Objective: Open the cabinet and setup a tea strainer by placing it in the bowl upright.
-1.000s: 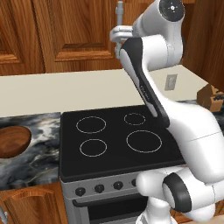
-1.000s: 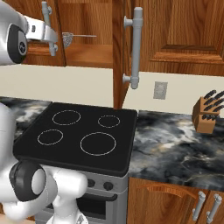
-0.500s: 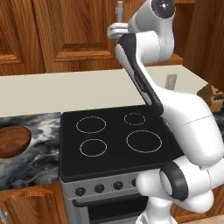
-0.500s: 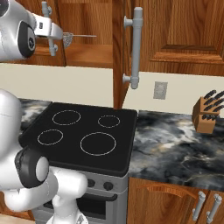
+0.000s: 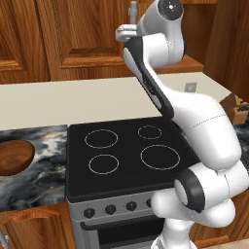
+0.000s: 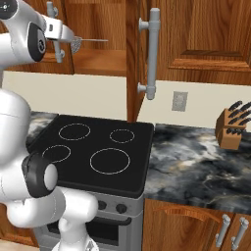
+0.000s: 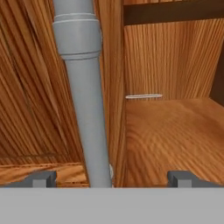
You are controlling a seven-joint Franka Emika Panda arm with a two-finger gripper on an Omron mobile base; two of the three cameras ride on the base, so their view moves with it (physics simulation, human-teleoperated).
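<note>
Swinging higher since a moment ago, the gripper (image 7: 111, 177) has its fingertips (image 7: 43, 178) spread apart, empty, by the cabinet (image 6: 196, 34) handle (image 7: 85, 100). Right door open; tea strainer (image 6: 78, 44) upper left on shelf, bowl (image 5: 14, 156) left, unfilled.

Even, bright rendered light, no glare, soft shade inside the open cabinet (image 6: 98, 29), sharp base views, hand view close and slightly soft, no edge distortion

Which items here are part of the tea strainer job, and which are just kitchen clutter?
Job:
cabinet, one door swung open
strainer, on the cabinet shelf
bowl, on the counter left of the stove
claw, open by the door handle

Clutter:
stove
knife block
wall outlet
</note>
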